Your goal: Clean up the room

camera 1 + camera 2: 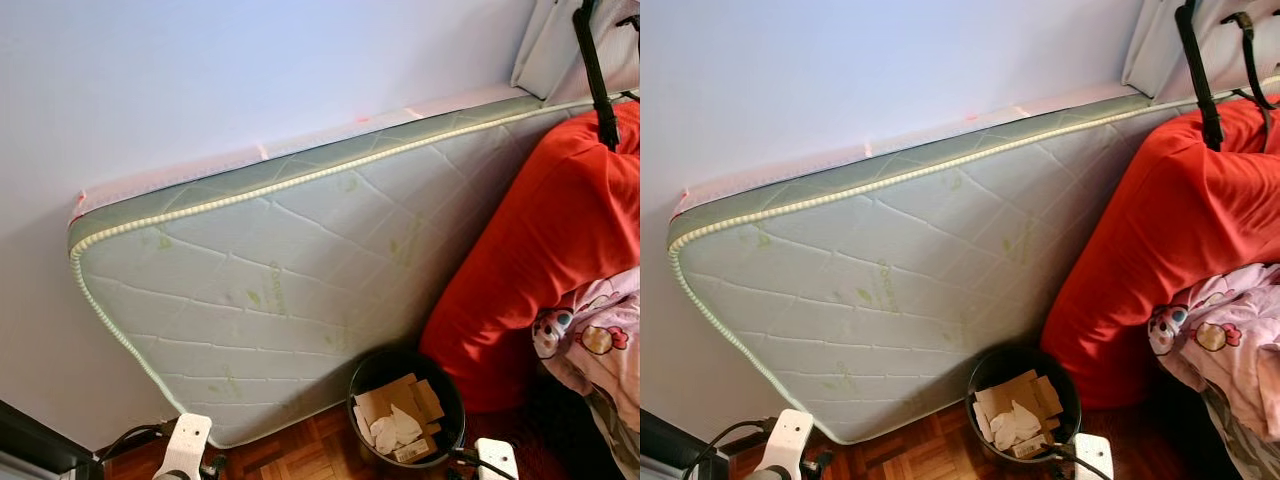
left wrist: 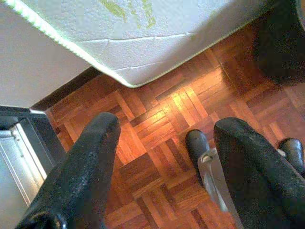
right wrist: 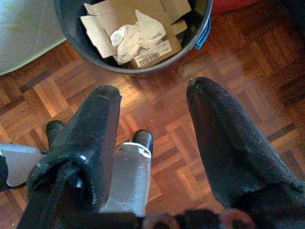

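Black bin (image 1: 405, 405) w/ cardboard scraps (image 3: 131, 31) was stood by propped mattress (image 1: 270, 290); both grippers' jaws (left gripper (image 2: 164, 157), right gripper (image 3: 152, 143)) were held apart, nothing gripped, high over parquet floor (image 2: 157, 129).

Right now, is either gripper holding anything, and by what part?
Nothing is held. Left gripper and right gripper are both open over bare floor.
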Motion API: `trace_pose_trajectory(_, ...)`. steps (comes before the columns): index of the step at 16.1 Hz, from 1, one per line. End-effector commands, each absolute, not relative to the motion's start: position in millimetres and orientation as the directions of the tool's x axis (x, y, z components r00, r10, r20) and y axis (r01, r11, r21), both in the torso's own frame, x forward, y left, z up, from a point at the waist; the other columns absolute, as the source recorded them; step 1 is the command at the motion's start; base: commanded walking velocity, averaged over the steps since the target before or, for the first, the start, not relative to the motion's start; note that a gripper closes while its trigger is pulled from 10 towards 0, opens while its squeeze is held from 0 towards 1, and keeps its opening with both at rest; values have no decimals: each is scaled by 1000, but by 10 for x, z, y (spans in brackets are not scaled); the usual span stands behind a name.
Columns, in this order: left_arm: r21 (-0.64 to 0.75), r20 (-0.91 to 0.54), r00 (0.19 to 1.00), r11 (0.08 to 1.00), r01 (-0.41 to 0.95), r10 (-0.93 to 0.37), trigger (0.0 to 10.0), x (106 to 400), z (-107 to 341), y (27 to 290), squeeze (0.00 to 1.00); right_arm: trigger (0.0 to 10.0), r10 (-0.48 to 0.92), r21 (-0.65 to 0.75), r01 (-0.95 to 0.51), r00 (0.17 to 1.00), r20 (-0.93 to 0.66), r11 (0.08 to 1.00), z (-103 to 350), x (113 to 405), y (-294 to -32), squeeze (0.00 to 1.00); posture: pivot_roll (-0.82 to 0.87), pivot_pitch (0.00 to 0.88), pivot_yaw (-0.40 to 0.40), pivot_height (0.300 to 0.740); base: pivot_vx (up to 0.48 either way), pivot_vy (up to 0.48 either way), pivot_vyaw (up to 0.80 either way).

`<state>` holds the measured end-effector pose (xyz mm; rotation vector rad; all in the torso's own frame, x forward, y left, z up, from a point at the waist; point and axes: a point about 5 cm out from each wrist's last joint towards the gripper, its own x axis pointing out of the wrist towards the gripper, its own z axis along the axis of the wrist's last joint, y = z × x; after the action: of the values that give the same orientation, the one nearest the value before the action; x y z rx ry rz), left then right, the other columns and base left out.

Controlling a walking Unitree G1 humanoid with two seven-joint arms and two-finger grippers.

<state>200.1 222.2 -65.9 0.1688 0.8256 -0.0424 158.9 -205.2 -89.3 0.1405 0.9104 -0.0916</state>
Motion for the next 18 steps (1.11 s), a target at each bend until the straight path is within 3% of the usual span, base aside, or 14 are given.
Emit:
trace_pose_trajectory(1, 107, -728, 681, 994, 1, 78, 10000, 2008, -652, 2262, 0, 10000, -34, 96, 181, 606, -795, 979, -906, 1566, -2039, 0, -1, 0, 35, 740, 0, 0, -400)
trace_pose_trajectory(8, 100, -735, 667, 993, -65, 118, 10000, 1937, -686, 2290, 0, 10000, -68, 109, 251, 606, -792, 962, -893, 1589, -2087, 0, -19, 0, 37, 740, 0, 0, -731)
trace_pose_trajectory(15, 100, -737, 667, 993, -55, 112, 10000, 1923, -706, 2232, 0, 10000, -34, 123, 212, 615, -788, 969, -879, 1621, -2078, 0, -15, 0, 12, 740, 0, 0, -733)
trace_pose_trajectory(18, 111, -738, 665, 993, -48, 115, 10000, 1915, -712, 2222, 0, 10000, -29, 128, 209, 618, -786, 970, -877, 1624, -2075, 0, -19, 0, 15, 740, 0, -430, -731)
